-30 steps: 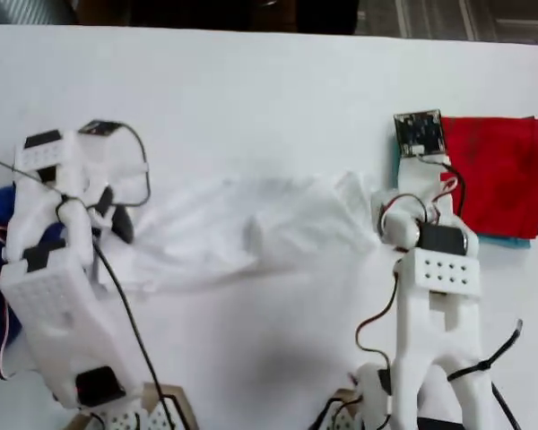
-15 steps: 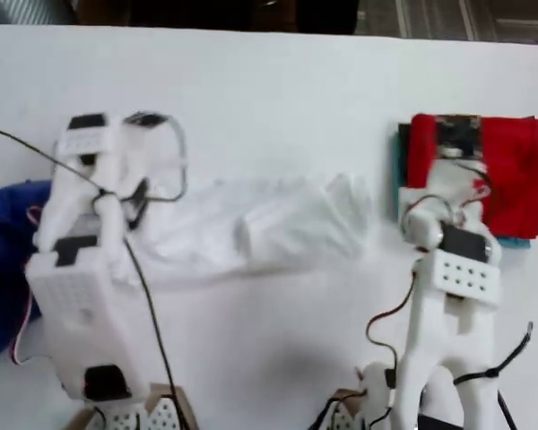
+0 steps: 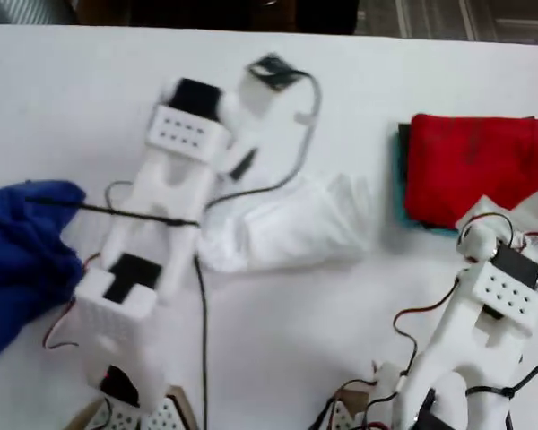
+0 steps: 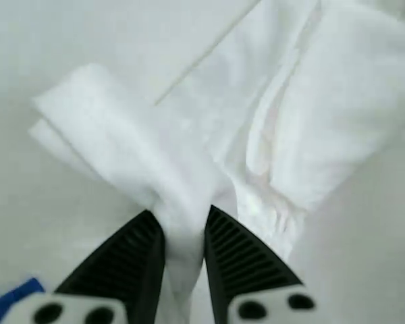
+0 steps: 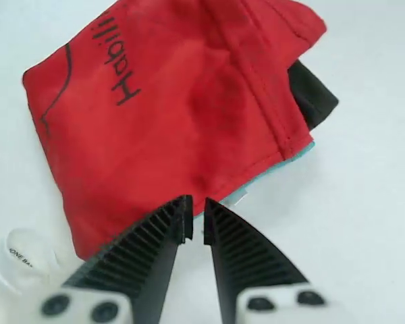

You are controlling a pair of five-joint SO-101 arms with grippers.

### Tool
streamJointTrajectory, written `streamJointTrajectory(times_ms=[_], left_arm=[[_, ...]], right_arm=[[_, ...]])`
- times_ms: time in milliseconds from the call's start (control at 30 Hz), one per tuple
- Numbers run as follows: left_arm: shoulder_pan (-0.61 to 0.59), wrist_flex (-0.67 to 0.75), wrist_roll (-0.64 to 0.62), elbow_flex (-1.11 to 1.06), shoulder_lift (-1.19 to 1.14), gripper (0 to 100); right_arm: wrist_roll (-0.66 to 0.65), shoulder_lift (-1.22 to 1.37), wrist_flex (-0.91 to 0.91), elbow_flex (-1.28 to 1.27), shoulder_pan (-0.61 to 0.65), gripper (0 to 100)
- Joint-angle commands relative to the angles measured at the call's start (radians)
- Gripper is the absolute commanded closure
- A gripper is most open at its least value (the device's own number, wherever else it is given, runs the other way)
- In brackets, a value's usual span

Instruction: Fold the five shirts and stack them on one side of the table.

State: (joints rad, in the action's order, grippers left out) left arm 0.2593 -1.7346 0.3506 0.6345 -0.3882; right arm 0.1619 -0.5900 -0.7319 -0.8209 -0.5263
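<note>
A white shirt [image 3: 291,219] lies folded over at mid-table. My left gripper [image 4: 183,233] is shut on a bunched fold of the white shirt [image 4: 256,115], and in the high view the left gripper [image 3: 242,168] sits at the shirt's far left corner. A folded red shirt [image 3: 471,161] tops a stack at the right, over teal and black layers. My right gripper [image 5: 197,219] is shut with nothing in it, just short of the near edge of the red shirt [image 5: 169,121]. A crumpled blue shirt [image 3: 22,255] lies at the left edge.
The right arm [image 3: 495,296] stands at the near right, close to the stack. The left arm [image 3: 152,233] stretches diagonally from the near left edge across the table. A black layer [image 5: 314,94] and a teal edge [image 5: 293,154] stick out under the red shirt.
The left arm swung from the table's left side toward the far middle, drawing the white shirt's left part over so it is narrower. The right arm drew back from the red stack toward the near right.
</note>
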Motion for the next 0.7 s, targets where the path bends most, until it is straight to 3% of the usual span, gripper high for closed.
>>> streamJointTrajectory(times_ms=[0, 233, 667], left_arm=[[0.117, 0.012, -0.008, 0.085, 0.061, 97], [0.284, 0.124, -0.009, 0.087, 0.046, 97], [0.333, 0.233, -0.008, 0.097, -0.195, 97]], right_arm=[[0.011, -0.039, 0.038, 0.006, -0.024, 96.4], [0.008, -0.035, 0.048, 0.006, -0.025, 96.4], [0.011, -0.035, 0.051, 0.006, -0.054, 96.4]])
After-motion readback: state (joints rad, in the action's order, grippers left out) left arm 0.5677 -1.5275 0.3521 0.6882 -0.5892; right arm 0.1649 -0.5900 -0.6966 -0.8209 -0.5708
